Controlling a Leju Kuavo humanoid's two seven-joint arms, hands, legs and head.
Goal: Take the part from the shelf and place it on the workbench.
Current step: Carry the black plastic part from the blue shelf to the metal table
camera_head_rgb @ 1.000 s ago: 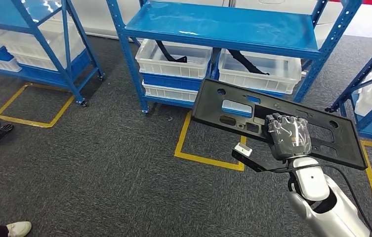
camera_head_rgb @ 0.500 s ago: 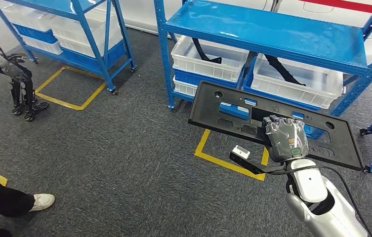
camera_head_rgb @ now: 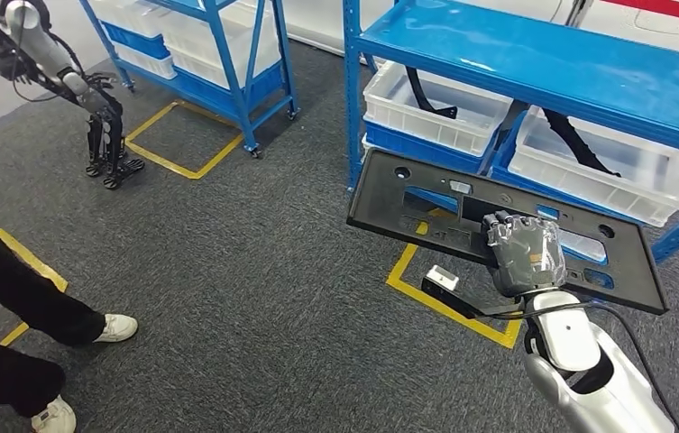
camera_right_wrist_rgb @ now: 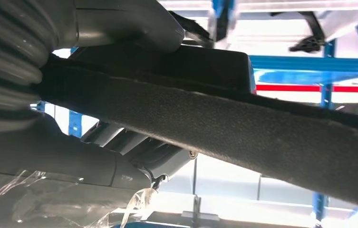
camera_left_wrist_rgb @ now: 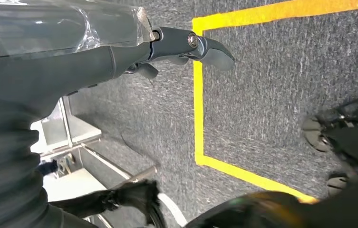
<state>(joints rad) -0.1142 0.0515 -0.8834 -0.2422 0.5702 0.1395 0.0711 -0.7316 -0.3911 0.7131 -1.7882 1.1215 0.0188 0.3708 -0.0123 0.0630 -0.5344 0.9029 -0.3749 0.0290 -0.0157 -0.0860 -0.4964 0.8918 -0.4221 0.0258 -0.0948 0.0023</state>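
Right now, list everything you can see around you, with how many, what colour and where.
Part: one, black flat panel with cut-outs, held out in front of the shelves.
Shelf units: two, blue, one ahead and one further left.
Bins: white, on the lower shelves; two hold black curved pieces.
Floor tape: yellow outlines on grey carpet.
Another robot: one, silver and black, far left.
Person's legs: dark trousers, white shoes, near left.
Right hand: grey, grips the part's near edge.
Left hand: grey, over the carpet, holds nothing.
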